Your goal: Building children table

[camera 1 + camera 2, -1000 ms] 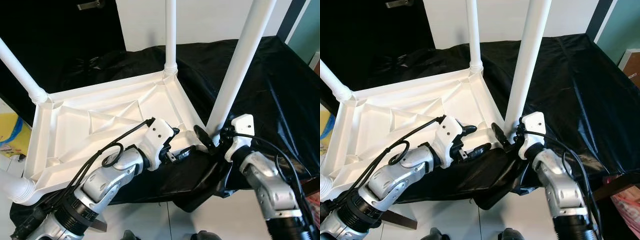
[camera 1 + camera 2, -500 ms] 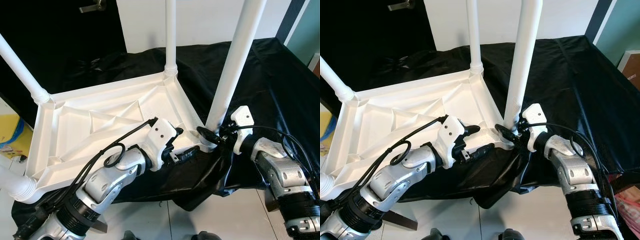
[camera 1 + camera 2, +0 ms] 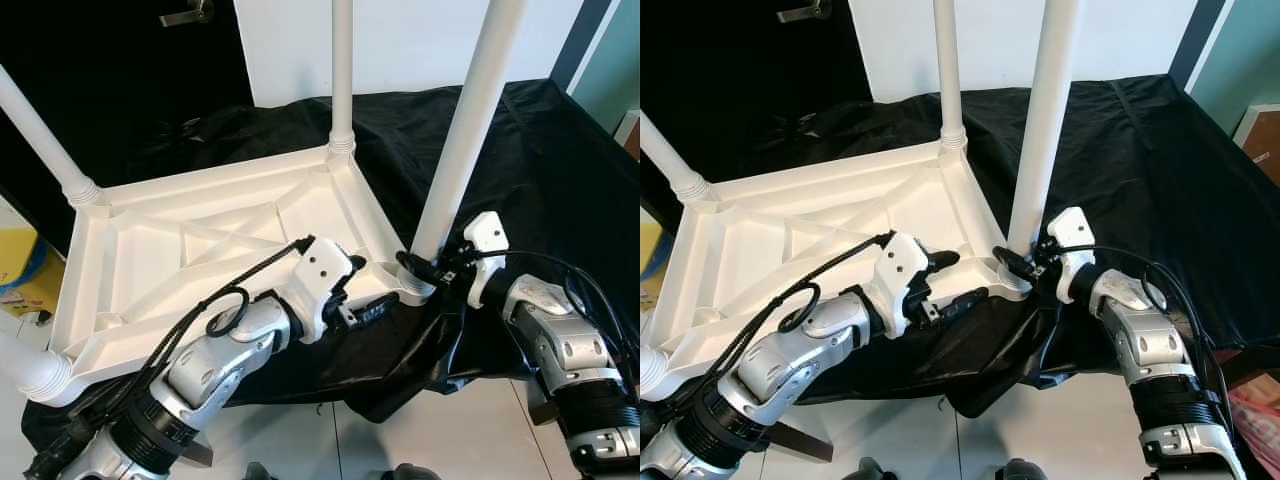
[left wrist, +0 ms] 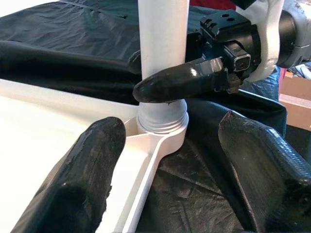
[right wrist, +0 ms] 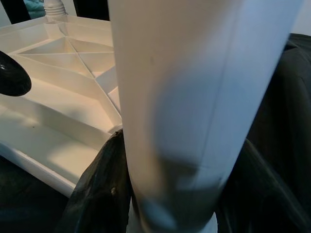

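A white plastic children's table [image 3: 200, 250] lies upside down on a black cloth [image 3: 540, 170], its legs pointing up. My right gripper [image 3: 415, 270] is shut on the near right leg [image 3: 465, 130] just above its socket; in the right wrist view its black fingers [image 5: 99, 191] hug both sides of the leg [image 5: 194, 97]. My left gripper [image 3: 366, 288] is open at the same corner, straddling the table's rim. In the left wrist view, its two fingers [image 4: 92, 165] flank the socket [image 4: 163, 124], and a right gripper finger [image 4: 180, 82] lies across the leg.
Three other legs stand up: far [image 3: 342, 70], left [image 3: 40, 135] and near left [image 3: 25, 365]. The cloth hangs over the front edge above a white tiled floor [image 3: 400, 440]. A yellow object [image 3: 20, 270] lies at the left. A dark door [image 3: 150, 60] stands behind.
My right forearm has swung outward and its gripper has come round the base of the near right leg. The left arm has stayed at the rim. The camera has shifted slightly.
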Available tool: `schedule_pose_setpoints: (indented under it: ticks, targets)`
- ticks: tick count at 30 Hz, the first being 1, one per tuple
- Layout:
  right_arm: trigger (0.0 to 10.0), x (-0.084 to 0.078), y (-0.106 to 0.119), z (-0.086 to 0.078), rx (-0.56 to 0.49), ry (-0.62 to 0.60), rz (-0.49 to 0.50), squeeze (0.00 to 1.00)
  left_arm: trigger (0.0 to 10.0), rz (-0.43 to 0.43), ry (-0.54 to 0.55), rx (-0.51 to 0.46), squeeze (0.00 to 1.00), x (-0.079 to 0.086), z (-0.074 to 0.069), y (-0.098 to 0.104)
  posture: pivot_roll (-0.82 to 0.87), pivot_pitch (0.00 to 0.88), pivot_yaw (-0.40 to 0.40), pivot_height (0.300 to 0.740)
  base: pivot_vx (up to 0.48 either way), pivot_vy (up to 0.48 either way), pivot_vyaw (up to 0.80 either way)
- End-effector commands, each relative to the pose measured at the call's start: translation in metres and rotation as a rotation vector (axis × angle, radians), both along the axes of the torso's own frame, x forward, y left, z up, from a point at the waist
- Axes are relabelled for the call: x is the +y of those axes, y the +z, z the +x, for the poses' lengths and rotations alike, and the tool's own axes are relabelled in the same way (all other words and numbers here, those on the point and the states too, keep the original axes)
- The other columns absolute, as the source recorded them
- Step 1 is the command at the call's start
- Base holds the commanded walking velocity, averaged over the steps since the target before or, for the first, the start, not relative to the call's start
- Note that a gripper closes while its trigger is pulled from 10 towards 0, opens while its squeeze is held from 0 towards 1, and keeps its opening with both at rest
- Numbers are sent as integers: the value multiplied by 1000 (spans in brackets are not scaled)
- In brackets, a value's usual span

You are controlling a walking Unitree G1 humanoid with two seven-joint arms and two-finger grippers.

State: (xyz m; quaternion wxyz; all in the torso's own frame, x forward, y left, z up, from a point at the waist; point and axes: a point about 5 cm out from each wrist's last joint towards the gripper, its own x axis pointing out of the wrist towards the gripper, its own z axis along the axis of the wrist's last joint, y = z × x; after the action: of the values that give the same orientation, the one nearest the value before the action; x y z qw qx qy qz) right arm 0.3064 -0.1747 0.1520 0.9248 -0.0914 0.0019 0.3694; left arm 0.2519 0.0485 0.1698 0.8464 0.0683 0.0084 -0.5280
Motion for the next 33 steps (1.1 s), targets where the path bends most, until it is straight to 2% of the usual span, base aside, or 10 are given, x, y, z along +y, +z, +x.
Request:
schedule_pose_setpoints:
  ticks: [1, 4, 9, 11, 18, 23, 26, 27, 28, 33]
  targets:
    - [10000, 7, -15, -5, 67, -4, 15, 0, 10000, 15, -163, 26, 0, -1, -9, -2, -104, 73, 28, 740, 0, 0, 0]
    - [10000, 16, -18, -3, 43, -194, 69, 0, 10000, 13, -168, 29, 0, -2, -9, -2, -111, 77, 30, 740, 0, 0, 0]
    - [10000, 24, -19, -8, 27, -241, 91, 0, 10000, 13, -170, 30, 0, -2, -10, -3, -116, 81, 34, 740, 0, 0, 0]
    - [10000, 31, -22, -12, 26, -311, 118, 0, 10000, 11, -176, 33, 0, -3, -10, -3, -119, 83, 37, 740, 0, 0, 0]
    - [10000, 37, -25, -17, 30, -469, 139, 0, 10000, 16, -193, 39, 0, -4, -12, -4, -129, 86, 43, 740, 0, 0, 0]
    - [10000, 39, -26, -18, 27, -515, 138, 0, 10000, 17, -195, 39, 0, -4, -12, -4, -130, 85, 44, 740, 0, 0, 0]
    - [10000, 38, -27, -21, 12, -648, 142, 0, 10000, 17, -196, 39, 0, -5, -11, -4, -129, 86, 38, 740, 0, 0, 0]
    - [10000, 38, -27, -21, 12, -648, 142, 0, 10000, 17, -196, 39, 0, -5, -11, -4, -129, 86, 38, 740, 0, 0, 0]
    - [10000, 38, -28, -22, 12, -737, 146, 0, 10000, 18, -196, 39, 0, -5, -12, -4, -128, 84, 36, 740, 0, 0, 0]
    - [10000, 44, -30, -25, 33, -816, 171, 0, 10000, 16, -196, 40, 0, -6, -12, -5, -120, 80, 33, 740, 0, 0, 0]
